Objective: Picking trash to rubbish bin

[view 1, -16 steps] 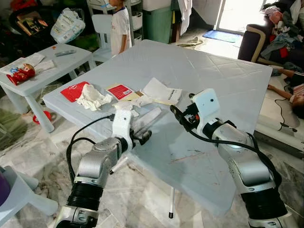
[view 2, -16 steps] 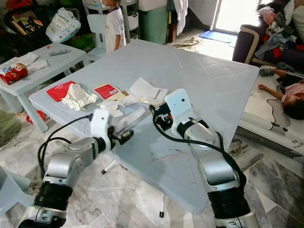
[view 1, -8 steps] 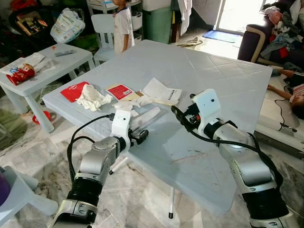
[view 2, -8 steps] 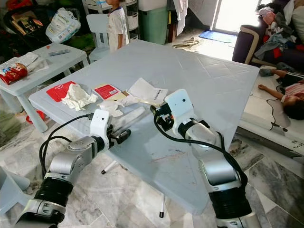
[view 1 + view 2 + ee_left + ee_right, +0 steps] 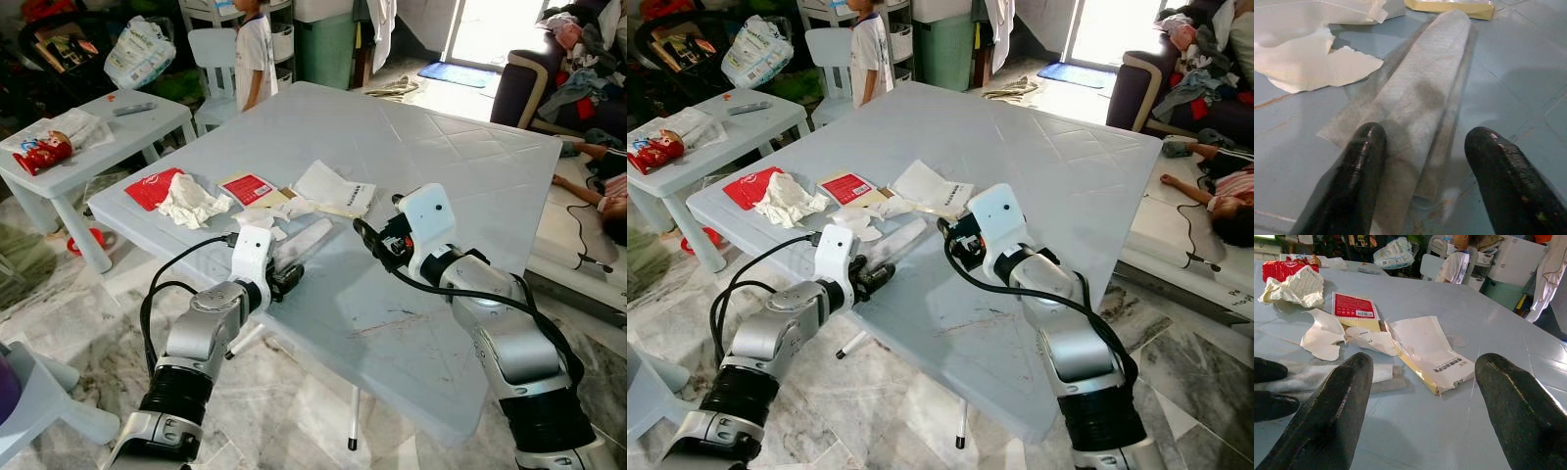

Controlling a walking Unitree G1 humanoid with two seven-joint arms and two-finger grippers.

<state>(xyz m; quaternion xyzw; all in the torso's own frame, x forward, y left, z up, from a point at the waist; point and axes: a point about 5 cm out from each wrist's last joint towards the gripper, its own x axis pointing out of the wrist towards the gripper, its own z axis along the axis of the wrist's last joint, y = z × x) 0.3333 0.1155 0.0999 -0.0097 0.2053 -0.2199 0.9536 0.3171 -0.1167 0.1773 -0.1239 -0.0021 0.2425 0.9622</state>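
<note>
A long grey folded wrapper (image 5: 1415, 98) lies on the pale blue table (image 5: 460, 186) near its front left edge. My left gripper (image 5: 1422, 142) is open at the wrapper's near end, one finger (image 5: 1364, 147) over it and the other beside it. Past it lie torn white paper (image 5: 263, 217), a red-labelled box (image 5: 250, 188), a white envelope (image 5: 335, 188), crumpled paper (image 5: 191, 203) and a red packet (image 5: 153, 187). My right gripper (image 5: 1422, 367) hangs open well above the table, close to the envelope, with nothing between its fingers. A green bin (image 5: 326, 44) stands behind the table.
A small white table (image 5: 98, 127) with packets stands at the left. A person (image 5: 252, 54) stands beyond the table by a white chair. At the right are a sofa (image 5: 549, 69) piled with clothes and a person lying on a mat (image 5: 602, 186).
My left gripper has edged in along the table's front edge to the wrapper's near end. The right arm has barely moved.
</note>
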